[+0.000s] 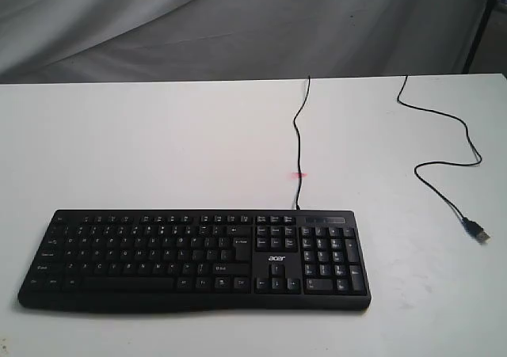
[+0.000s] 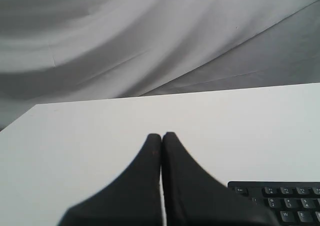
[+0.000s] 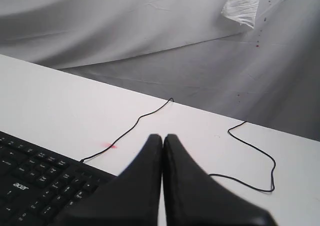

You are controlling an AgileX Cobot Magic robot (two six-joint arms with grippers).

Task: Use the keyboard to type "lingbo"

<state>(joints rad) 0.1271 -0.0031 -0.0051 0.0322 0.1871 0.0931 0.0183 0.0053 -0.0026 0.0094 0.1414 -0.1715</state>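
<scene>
The black keyboard with white legends and an "acer" logo lies at the front of the white table, its thin cable running to the back edge. Neither arm shows in the exterior view. In the left wrist view my left gripper is shut and empty, above bare table beside the keyboard's corner. In the right wrist view my right gripper is shut and empty, off the number-pad end of the keyboard.
A loose black USB cable snakes across the table's right side, its plug near the right edge. A small red mark sits on the table behind the keyboard. Grey cloth hangs behind.
</scene>
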